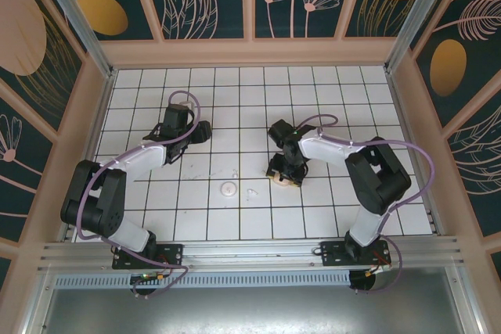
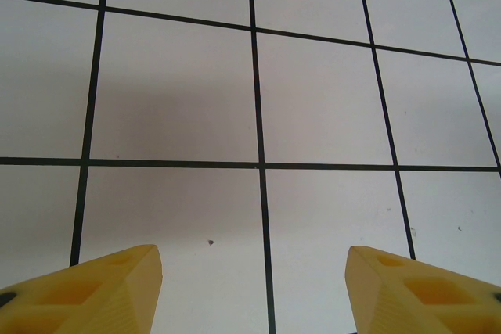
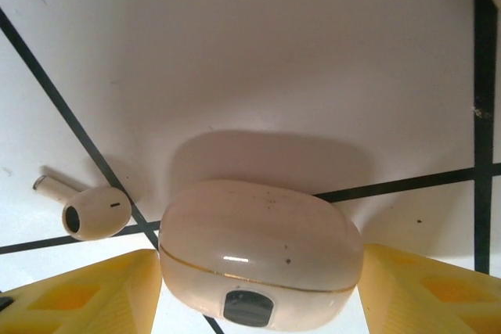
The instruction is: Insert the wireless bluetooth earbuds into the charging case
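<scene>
Left end effector (image 2: 254, 271): yellow fingers spread wide, nothing between, over white tiled desk (image 2: 180, 91).
Right end effector (image 3: 262, 262): fingers flank charging case (image 3: 258, 228) at bottom centre of wrist view, close against both sides; clamped or only touching, cannot tell.
Case: gold seam line, dark window on near face, nothing legible.
One earbud (image 3: 94, 213) lower left, just beside case, not touching, stem toward upper left.
Top view: flat white disc (image 1: 228, 188) left of case, well apart.

We note the left arm (image 1: 135, 158) and right arm (image 1: 327, 149) each have white link covers between bulky black joint housings, with a purple cable (image 1: 407, 145) looping alongside. Each bolts to a black base plate (image 1: 150, 256). The tool fingers (image 2: 94, 291) are yellow plastic with moulded recesses.
</scene>
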